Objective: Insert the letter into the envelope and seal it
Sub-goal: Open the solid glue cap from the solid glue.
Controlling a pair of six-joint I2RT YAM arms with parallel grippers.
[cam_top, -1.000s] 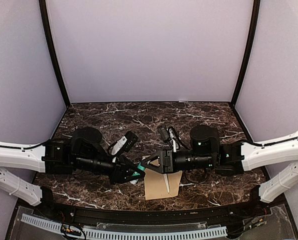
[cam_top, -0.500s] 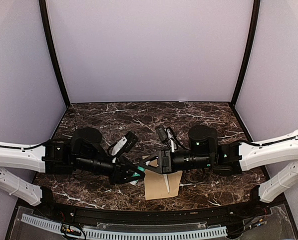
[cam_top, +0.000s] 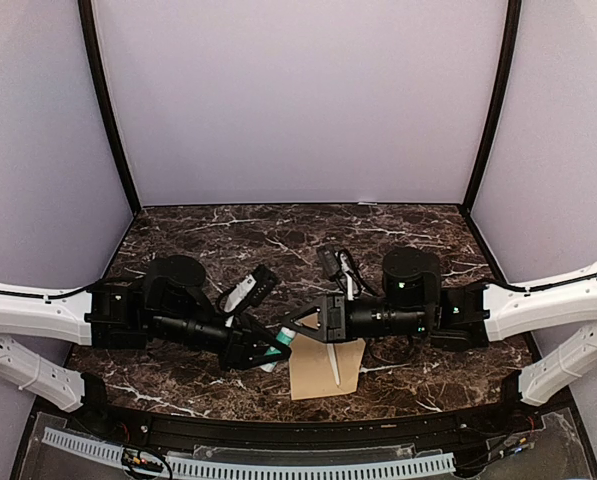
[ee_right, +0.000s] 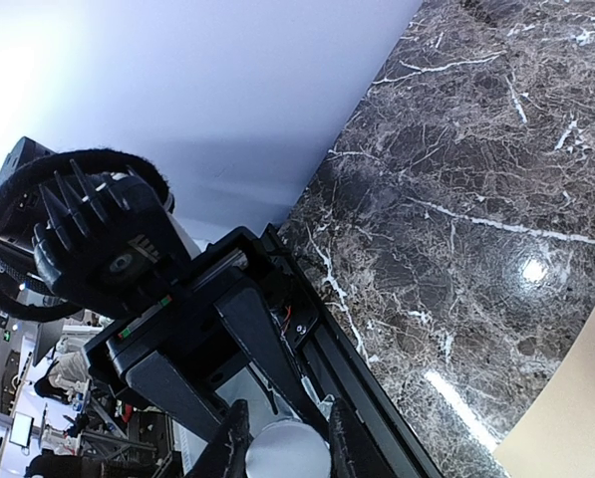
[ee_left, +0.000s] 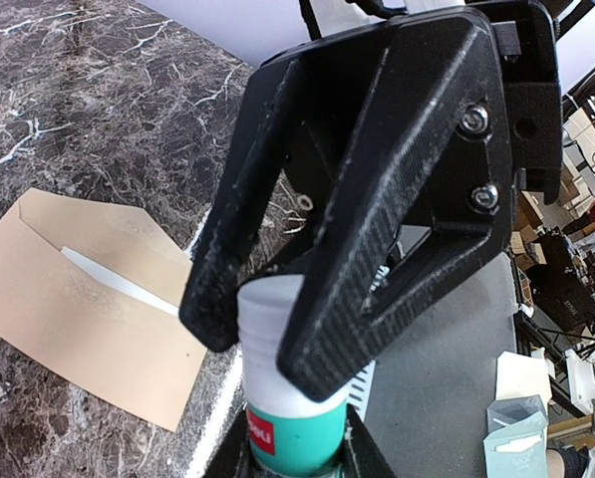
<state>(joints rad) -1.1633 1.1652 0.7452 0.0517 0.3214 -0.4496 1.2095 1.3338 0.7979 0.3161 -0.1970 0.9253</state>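
While the left gripper [cam_top: 269,350] is clamped on the teal body of the glue stick [ee_left: 295,438], the right gripper [ee_right: 287,438] is closed around the white cap [ee_left: 265,317] and touches it on both sides. Both arms reach low and inward, meeting tip to tip above the table [cam_top: 228,240]. The envelope [cam_top: 318,378] lies flat just nearside of them, nearer the right arm. Its long axis seems to run front to back, its flap is open, and the letter [ee_left: 118,283] shows as a white strip inside.
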